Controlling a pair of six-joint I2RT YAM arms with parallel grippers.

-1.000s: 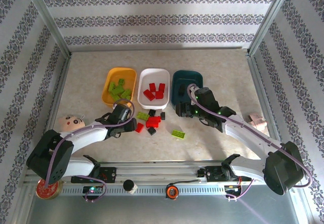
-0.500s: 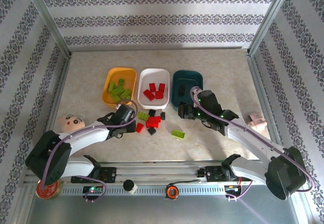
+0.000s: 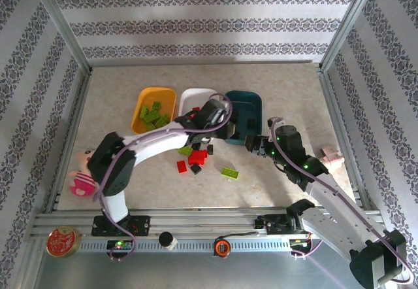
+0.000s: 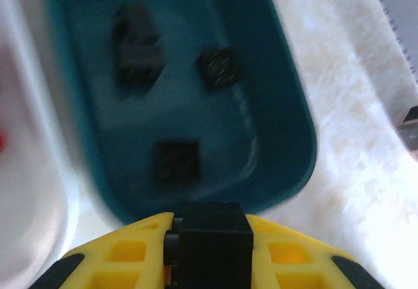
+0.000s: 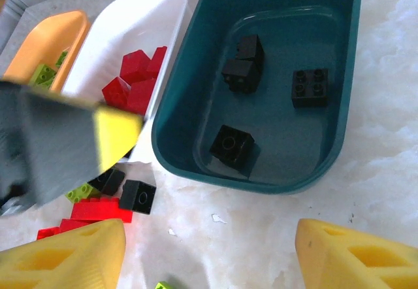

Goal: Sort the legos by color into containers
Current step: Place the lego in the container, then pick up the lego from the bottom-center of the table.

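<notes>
Three trays stand side by side, their long axes running away from the arms. The orange-yellow tray (image 3: 157, 93) holds lime green bricks (image 3: 153, 114), the white tray (image 3: 188, 96) holds red bricks (image 5: 134, 83), and the dark teal tray (image 5: 196, 86) holds black bricks (image 5: 232, 146). The left gripper (image 4: 209, 253) pinches a black brick (image 4: 210, 227) at the teal tray's near end. Loose bricks (image 3: 196, 159) lie just before the white tray. A single lime brick (image 3: 229, 172) lies apart, its long axis roughly crosswise. The right gripper (image 5: 209, 263) hangs near the teal tray, fingers spread wide.
</notes>
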